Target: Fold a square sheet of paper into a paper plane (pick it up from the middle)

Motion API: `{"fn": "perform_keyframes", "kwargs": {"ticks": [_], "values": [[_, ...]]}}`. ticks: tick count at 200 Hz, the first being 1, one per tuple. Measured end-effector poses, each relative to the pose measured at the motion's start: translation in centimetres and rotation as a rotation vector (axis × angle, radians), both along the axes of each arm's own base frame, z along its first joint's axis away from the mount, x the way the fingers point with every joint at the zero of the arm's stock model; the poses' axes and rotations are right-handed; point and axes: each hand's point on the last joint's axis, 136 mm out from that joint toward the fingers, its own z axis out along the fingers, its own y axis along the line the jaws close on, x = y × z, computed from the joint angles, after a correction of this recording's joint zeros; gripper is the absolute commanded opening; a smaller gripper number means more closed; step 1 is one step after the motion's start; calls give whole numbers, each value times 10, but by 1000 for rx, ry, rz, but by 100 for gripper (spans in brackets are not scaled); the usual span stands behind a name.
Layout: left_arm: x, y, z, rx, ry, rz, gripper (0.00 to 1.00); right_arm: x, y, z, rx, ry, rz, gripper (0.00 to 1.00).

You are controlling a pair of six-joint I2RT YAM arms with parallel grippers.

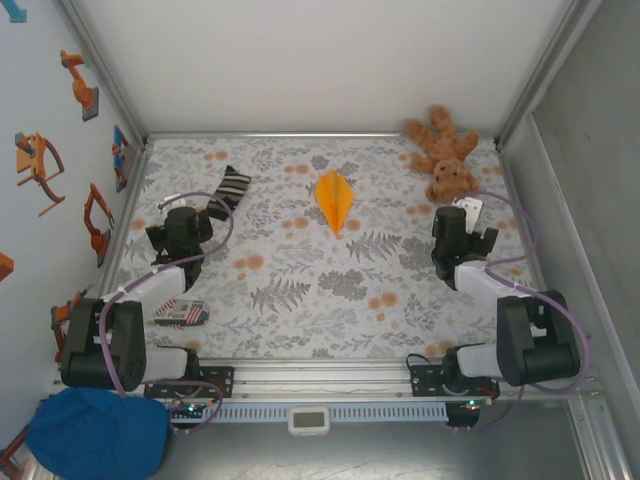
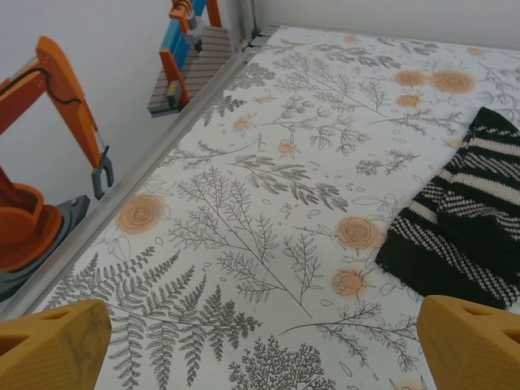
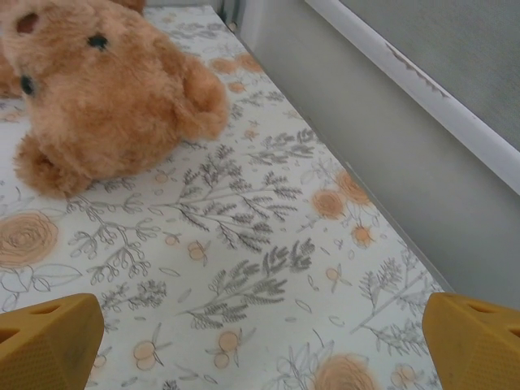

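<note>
- Plane (image 1: 334, 200): folded orange-yellow dart, lying flat on the desk (image 1: 300, 300) at 12 o'clock from desk centre, near the back edge. The narrow tip points to 6 o'clock and the centre crease runs along its length.
- It lies free, well apart from both arms.
- Left fingers (image 2: 49, 349): spread wide, with just floral desk pattern between them.
- Left arm (image 1: 150, 285): on the 9 o'clock side, with its wrist at about 10 o'clock from desk centre.
- Sock (image 1: 230, 188): black-and-white stripes, crumpled, just beside the left wrist at its 1 o'clock. In the left wrist view it sits at 3 o'clock, with its near edge close above the right-hand finger. Can't tell if they touch.
- Right fingers (image 3: 49, 341): spread wide over bare desk, pinching nothing.
- Right arm (image 1: 480, 275): on the 3 o'clock side, close to the grey side wall.
- Bear (image 1: 443, 150): brown plush, sprawled in the far corner at 1 o'clock. In the right wrist view it's at 10 o'clock, apart from the fingers.
- Small striped packet (image 1: 180, 313): on the desk at 8 o'clock, just beside the left arm.
- Blue cap (image 1: 95, 430): off the desk at 7 o'clock, next to the left base.
- Orange robot-arm stickers (image 2: 32, 162): on the left wall.
</note>
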Motion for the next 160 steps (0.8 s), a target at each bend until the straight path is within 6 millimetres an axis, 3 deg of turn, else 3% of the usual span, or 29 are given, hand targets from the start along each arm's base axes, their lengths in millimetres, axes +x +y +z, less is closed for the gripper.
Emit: {"fn": "perform_keyframes", "kwargs": {"ticks": [61,98,129,160], "values": [[-3,0,-24,-98,-66,-157,96,2,5,-30,48,-60,153,99],[-9,-16,-58,-147,-36,-257,96,6,4,-48,111,-84,220,99],[0,-24,-58,-158,-58,-302,96,14,17,-49,135,-108,294,99],[14,-26,-49,-155,-63,-315,96,19,18,-45,136,-118,302,99]]}}
